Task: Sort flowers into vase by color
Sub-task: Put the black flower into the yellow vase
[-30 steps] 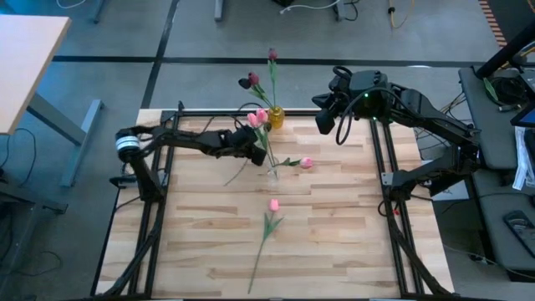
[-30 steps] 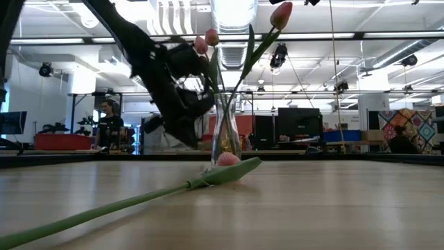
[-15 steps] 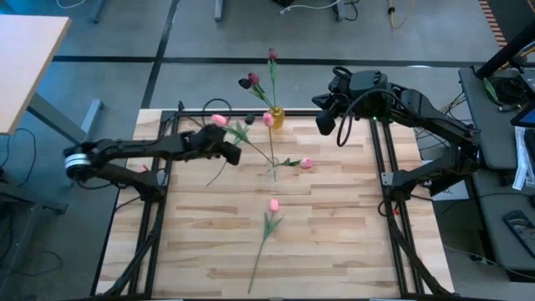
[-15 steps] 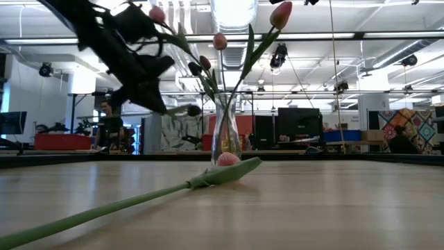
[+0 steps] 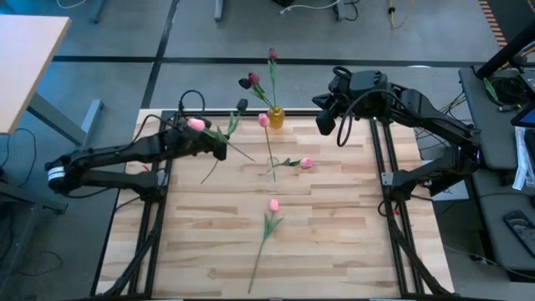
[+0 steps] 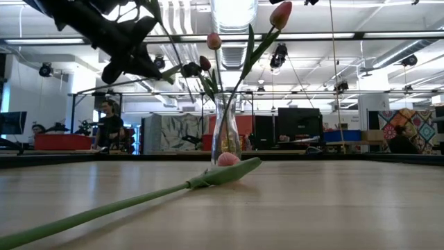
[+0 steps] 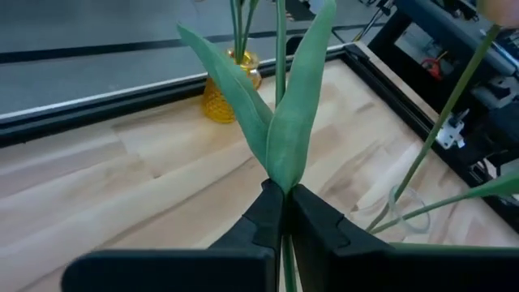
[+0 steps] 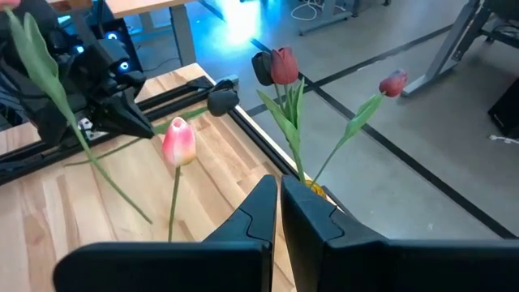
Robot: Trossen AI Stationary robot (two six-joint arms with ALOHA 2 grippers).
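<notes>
Left pincer [image 5: 219, 147] grips a black tulip [image 5: 196, 124] by its stem, lifted clear of the bench [image 5: 334, 242] at far left (likely for vasing); right pincer [image 5: 323, 122] waits closed, empty.

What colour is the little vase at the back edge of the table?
Yellow: the small vase is a textured amber-yellow, clearest in the left wrist view.
</notes>
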